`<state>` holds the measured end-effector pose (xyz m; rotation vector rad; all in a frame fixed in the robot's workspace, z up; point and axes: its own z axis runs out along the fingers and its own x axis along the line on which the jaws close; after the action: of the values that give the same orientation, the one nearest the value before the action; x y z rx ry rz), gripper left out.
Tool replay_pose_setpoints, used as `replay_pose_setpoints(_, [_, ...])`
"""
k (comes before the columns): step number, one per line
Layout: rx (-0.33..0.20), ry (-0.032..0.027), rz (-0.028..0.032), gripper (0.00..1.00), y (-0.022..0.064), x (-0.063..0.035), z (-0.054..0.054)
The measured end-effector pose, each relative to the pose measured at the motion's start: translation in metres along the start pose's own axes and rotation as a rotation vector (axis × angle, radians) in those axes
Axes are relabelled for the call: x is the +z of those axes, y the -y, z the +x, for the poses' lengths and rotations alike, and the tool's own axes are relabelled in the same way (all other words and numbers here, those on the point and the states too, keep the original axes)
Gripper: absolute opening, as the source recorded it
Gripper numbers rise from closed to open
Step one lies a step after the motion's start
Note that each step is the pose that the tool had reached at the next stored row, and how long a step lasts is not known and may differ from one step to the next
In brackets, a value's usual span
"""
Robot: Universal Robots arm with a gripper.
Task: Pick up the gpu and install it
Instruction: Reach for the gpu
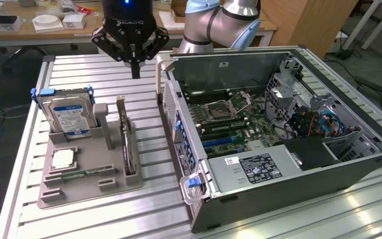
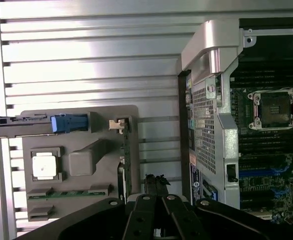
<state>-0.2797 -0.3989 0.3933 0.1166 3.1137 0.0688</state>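
My claw (image 1: 136,68) hangs clenched, empty, near the worktop's (image 1: 98,221) far edge; the gpu (image 1: 126,144) stands edgewise in its holder (image 1: 78,186), easy to pinch.

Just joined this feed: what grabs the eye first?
The open computer case dominates the exterior view's right, motherboard exposed. On that view's left, a gray holder carries the blue-labelled hard drive and the upright gpu. The gripper, shut and empty, hangs over the table near the gpu.
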Motion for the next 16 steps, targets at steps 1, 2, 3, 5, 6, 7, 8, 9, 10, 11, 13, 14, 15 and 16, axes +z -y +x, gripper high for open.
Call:
replay_pose_setpoints(1, [0.000, 0.0000, 0.0000, 0.10, 0.0001, 0.0000, 0.001])
replay_pose_setpoints(2, [0.000, 0.0000, 0.0000, 0.10, 0.0001, 0.0000, 0.002])
replay_pose_setpoints(3, [0.000, 0.0000, 0.0000, 0.10, 0.0002, -0.0001, 0.002])
replay_pose_setpoints(5, [0.000, 0.0000, 0.0000, 0.10, 0.0003, -0.0001, 0.004])
replay_pose_setpoints(6, [0.000, 0.0000, 0.0000, 0.10, 0.0004, -0.0001, 0.005])
replay_pose_setpoints(7, [0.000, 0.0000, 0.0000, 0.10, 0.0004, -0.0001, 0.006])
replay_pose_setpoints(8, [0.000, 0.0000, 0.0000, 0.10, 0.0005, -0.0002, 0.007])
replay_pose_setpoints(9, [0.000, 0.0000, 0.0000, 0.10, 0.0005, -0.0002, 0.007])
replay_pose_setpoints(10, [0.000, 0.0000, 0.0000, 0.10, 0.0006, -0.0002, 0.008])
replay_pose_setpoints(11, [0.000, 0.0001, 0.0000, 0.10, 0.0007, -0.0002, 0.009])
replay_pose_setpoints(13, [0.000, 0.0000, 0.0000, 0.10, 0.0008, -0.0003, 0.011])
replay_pose_setpoints(14, [0.000, 0.0000, 0.0000, 0.10, 0.0008, -0.0003, 0.011])
replay_pose_setpoints(15, [0.000, 0.0000, 0.0000, 0.10, 0.0009, -0.0003, 0.012])
replay_pose_setpoints(16, [0.000, 0.0000, 0.0000, 0.10, 0.0010, -0.0004, 0.013])
